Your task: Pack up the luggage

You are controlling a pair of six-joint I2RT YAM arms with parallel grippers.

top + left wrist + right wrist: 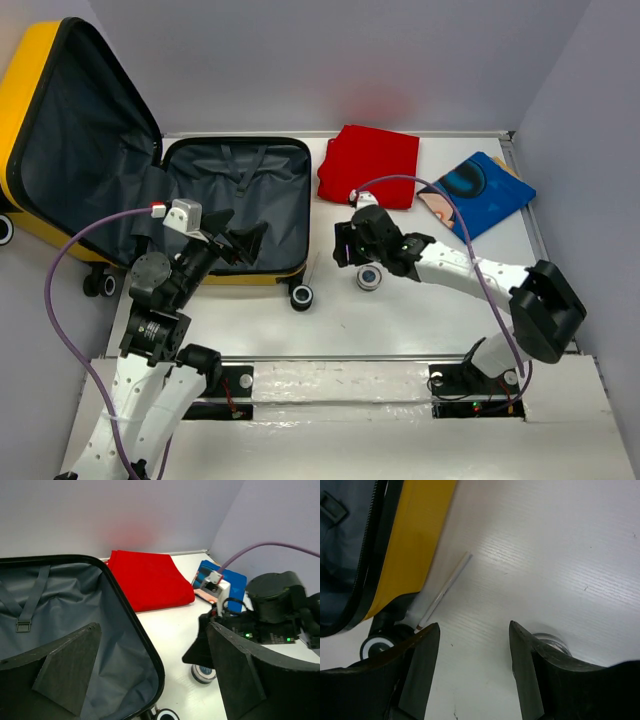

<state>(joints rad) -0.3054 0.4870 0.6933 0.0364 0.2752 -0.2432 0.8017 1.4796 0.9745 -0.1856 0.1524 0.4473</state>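
Observation:
The yellow luggage [30, 90] lies open at the left, its lid leaning back and its grey-lined base [235, 195] flat on the table. My left gripper [245, 243] is open and empty above the base's near right corner; in the left wrist view [150, 672] the lining [60, 610] fills the left. My right gripper [345, 247] is open and empty just right of the suitcase, low over the table. In the right wrist view [472, 630] its fingers frame bare table, with the yellow shell [415, 535] at the upper left.
A folded red cloth [370, 165] and a blue printed cloth [480, 195] lie at the back right. A small round jar [369, 277] sits under the right wrist. A thin white pencil [313, 268] lies by the suitcase wheel [301, 297]. Walls stand behind and to the right.

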